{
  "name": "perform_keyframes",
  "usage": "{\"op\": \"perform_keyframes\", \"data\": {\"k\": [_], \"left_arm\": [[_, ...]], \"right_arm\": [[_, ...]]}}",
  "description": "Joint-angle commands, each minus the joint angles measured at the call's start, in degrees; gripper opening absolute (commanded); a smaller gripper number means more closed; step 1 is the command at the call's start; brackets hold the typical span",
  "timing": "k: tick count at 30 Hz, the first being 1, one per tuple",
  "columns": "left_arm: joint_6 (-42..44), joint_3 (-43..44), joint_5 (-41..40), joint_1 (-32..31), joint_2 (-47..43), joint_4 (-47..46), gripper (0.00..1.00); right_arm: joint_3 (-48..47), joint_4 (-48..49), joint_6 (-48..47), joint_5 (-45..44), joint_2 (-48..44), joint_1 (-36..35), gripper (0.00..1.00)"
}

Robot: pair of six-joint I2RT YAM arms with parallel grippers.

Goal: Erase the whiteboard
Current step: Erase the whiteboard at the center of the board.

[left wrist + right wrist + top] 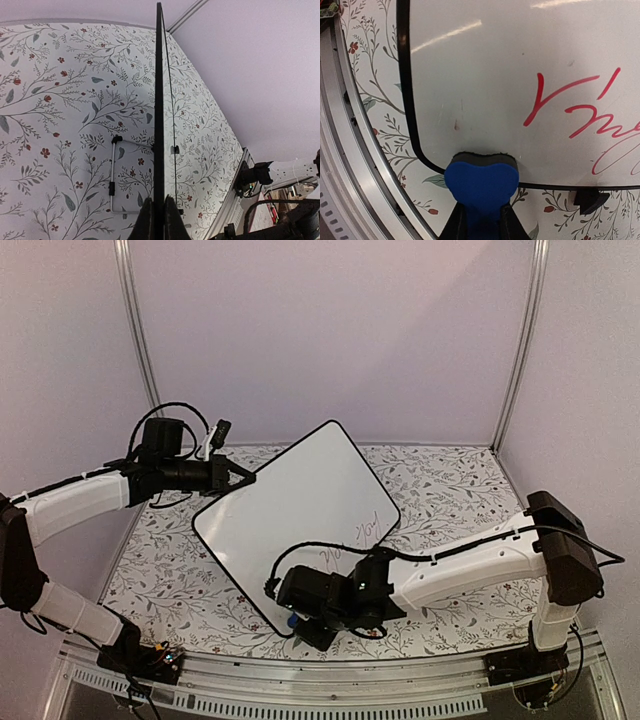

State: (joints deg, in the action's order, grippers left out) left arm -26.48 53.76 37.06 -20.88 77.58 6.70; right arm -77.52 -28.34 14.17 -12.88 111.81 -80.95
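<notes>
The left tool (159, 221) is clamped on the whiteboard's (290, 502) rim, holding it tilted over the flowered counter (450, 480). The right tool (481, 222) pinches a blue eraser (481, 181) at the board's near corner. Wiping looks barely started, and next comes a sweep toward the red writing (570, 100). Plain pale walls (330, 330) behind.

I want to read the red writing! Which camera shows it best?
The right wrist view: the red writing looks big and sharp on the whiteboard. The top view shows it tiny and faint. The left wrist view sees only the board's black edge, no writing.
</notes>
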Motion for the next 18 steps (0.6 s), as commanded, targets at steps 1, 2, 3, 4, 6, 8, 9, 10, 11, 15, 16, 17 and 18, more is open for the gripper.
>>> {"op": "perform_keyframes", "data": {"k": [1,2,3,4,6,8,9,10,11,15,16,17,18], "left_arm": [[0.82,-0.5,-3.66,-0.14,0.41,1.22,0.0],[0.86,-0.5,-3.66,-0.14,0.44,1.22,0.0],[0.82,-0.5,-3.73,-0.15,0.41,1.21,0.0],[0.83,-0.5,-3.69,-0.15,0.46,1.27,0.0],[0.84,-0.5,-3.74,-0.19,0.47,1.28,0.0],[0.89,-0.5,-3.7,-0.2,0.47,1.21,0.0],[0.84,-0.5,-3.67,-0.16,0.51,1.21,0.0],[0.87,-0.5,-3.67,-0.2,0.41,1.27,0.0],[0.9,-0.5,-3.66,-0.21,0.46,1.22,0.0],[0.87,-0.5,-3.74,-0.2,0.32,1.21,0.0],[0.82,-0.5,-3.7,-0.14,0.29,1.23,0.0],[0.82,-0.5,-3.7,-0.16,0.18,1.26,0.0],[0.86,-0.5,-3.81,-0.19,0.2,1.29,0.0]], "right_arm": [[-1.32,-1.73,-0.2,-0.57,-2.31,-0.16,0.06],[-1.81,-1.39,-0.53,-0.81,-2.9,-0.26,0.06],[-2.36,-1.02,-1.15,-1.16,-3.33,-0.34,0.06],[-2.9,-0.71,-1.58,-1.49,-3.98,-0.43,0.06],[-4.3,-0.08,-2.39,-2.36,-5.16,-0.49,0.06],[-5.92,0.16,-3.58,-3.46,-5.68,-0.47,0.06],[-6.87,0.14,-4.01,-3.78,-5.47,-0.49,0.06],[-8.35,-0.01,-4.74,-4.06,-5.11,-0.49,0.07],[-9.47,-0.13,-5.18,-4.42,-4.42,-0.46,0.07],[-13.22,-0.8,-7.12,-6.54,-0.71,-0.45,0.07],[-13.94,-0.97,-7.4,-6.75,0.56,-0.44,0.07],[-14.5,-1.08,-7.8,-6.86,1.44,-0.44,0.07],[-14.74,-1.08,-7.92,-6.95,1.93,-0.51,0.07]]}}
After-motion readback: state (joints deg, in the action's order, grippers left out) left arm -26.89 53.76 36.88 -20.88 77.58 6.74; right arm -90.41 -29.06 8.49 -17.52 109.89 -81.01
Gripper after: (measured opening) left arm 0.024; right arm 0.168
